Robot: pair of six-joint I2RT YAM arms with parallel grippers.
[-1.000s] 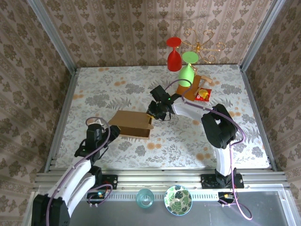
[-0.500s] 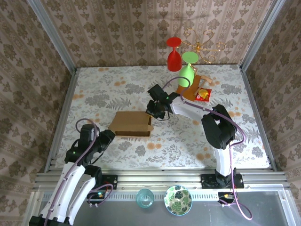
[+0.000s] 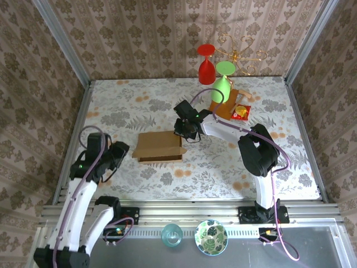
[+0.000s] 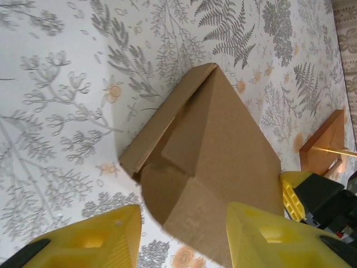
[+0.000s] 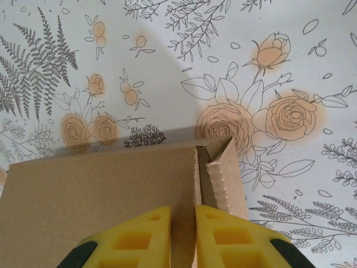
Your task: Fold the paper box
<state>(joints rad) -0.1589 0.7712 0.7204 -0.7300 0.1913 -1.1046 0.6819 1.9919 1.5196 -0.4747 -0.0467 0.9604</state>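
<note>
Right wrist view: pinching plain brown paper box [image 5: 100,190] in right claw [image 5: 183,215], side flap [image 5: 223,173] upright just ahead. At left claw [image 4: 183,218]: spread wide, facing creased, half-folded end.

soft, even light fills the top view, bright and sharp throughout, with no glare. in the left wrist view the paper box [image 4: 223,162] throws a pale grey shadow leftward over the desk [image 4: 56,84], and its recessed end sits in darker shade; the left fingers [image 4: 95,243] are blurred at the bottom edge. in the right wrist view a faint shadow lies beyond the box – the right fingers [image 5: 134,234] are soft, the desk's print crisp.
</note>
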